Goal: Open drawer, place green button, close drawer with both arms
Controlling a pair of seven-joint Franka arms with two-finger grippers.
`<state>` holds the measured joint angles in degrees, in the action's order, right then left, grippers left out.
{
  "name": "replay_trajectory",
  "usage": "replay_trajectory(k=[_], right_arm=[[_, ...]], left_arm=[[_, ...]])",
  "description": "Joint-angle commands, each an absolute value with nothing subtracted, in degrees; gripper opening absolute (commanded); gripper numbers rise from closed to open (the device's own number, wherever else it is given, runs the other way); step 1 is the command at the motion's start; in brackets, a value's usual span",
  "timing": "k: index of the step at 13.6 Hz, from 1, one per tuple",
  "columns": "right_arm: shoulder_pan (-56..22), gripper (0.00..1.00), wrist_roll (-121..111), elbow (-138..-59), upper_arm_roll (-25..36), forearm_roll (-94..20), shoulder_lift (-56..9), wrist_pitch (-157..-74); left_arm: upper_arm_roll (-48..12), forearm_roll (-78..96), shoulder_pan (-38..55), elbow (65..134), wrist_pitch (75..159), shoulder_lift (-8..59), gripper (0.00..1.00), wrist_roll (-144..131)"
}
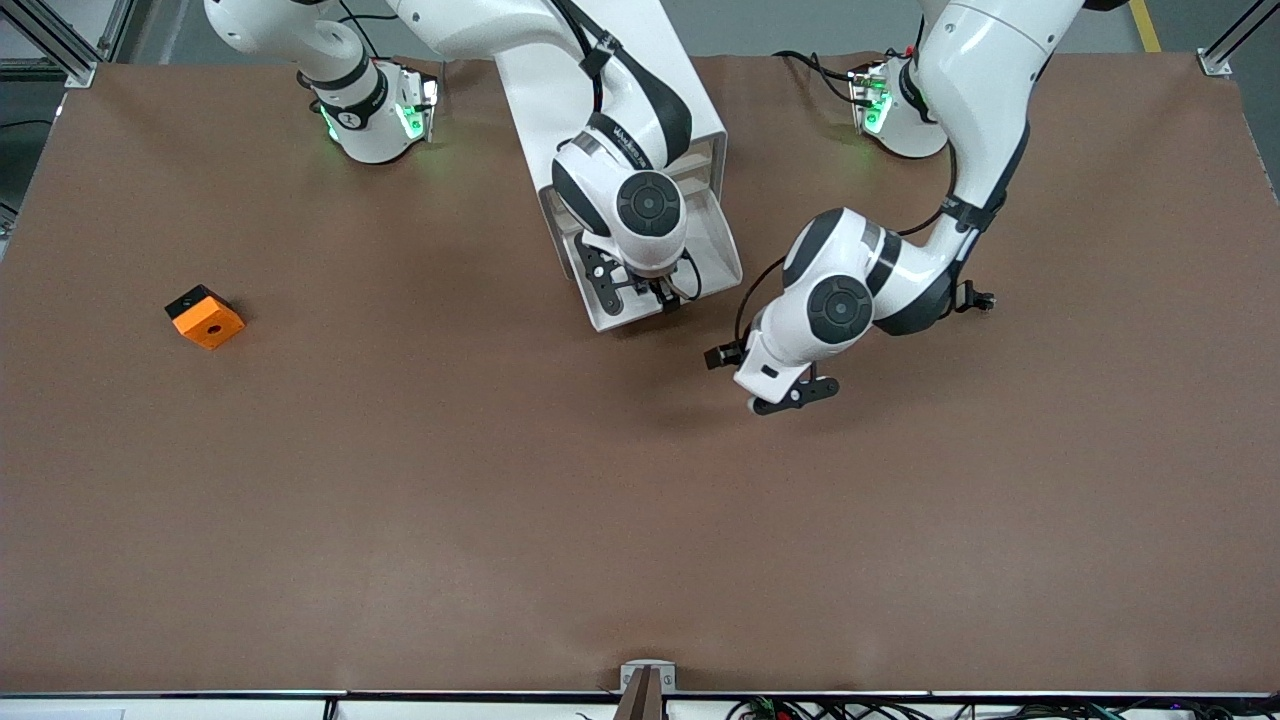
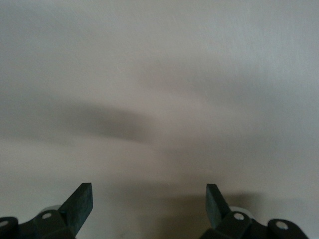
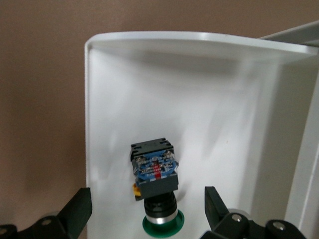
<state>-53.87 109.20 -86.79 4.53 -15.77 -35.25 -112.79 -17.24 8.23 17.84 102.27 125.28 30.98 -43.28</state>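
The button (image 3: pixel 155 191) lies on its side on the white floor of the pulled-out drawer (image 3: pixel 104 149), its green cap pointing toward the right gripper (image 3: pixel 148 206) and its dark blue-grey base, marked with a red stripe, pointing toward the drawer's curved side wall. The right gripper hangs just above the button with its fingers (image 3: pixel 79 209) spread wide on either side of it and touching nothing; in the front view this gripper (image 1: pixel 640 290) sits over the open drawer (image 1: pixel 725 255), which juts from the foot of the white cabinet (image 1: pixel 690 110) toward the front camera. The left gripper (image 1: pixel 795 395) is over bare brown table (image 1: pixel 640 520) beside the drawer, toward the left arm's end, its fingers (image 2: pixel 79 204) also wide apart and empty above a pale, blurred surface. An orange block (image 1: pixel 205 317) with a round hole rests well apart, toward the right arm's end of the table.
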Motion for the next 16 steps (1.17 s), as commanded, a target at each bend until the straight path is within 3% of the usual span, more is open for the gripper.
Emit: replay_trajectory(k=[1,12,16], right_arm=[[-53.96,1.0,109.07,-87.01,4.75,-15.64,-31.83,-111.1],[-48.79,1.0,102.66,-85.87,5.27,-15.21,-15.22,-96.6],[-46.5,1.0,96.69,-85.78,5.36,-14.94,-10.73,-92.38]], left_arm=[[-18.1,9.32,19.68,102.66,126.12,31.64,1.0,-44.21],[-19.25,12.13,27.33,102.74,125.07,34.8,1.0,-56.24],[-22.4,12.13,27.69,102.74,124.98,34.89,1.0,-60.37]])
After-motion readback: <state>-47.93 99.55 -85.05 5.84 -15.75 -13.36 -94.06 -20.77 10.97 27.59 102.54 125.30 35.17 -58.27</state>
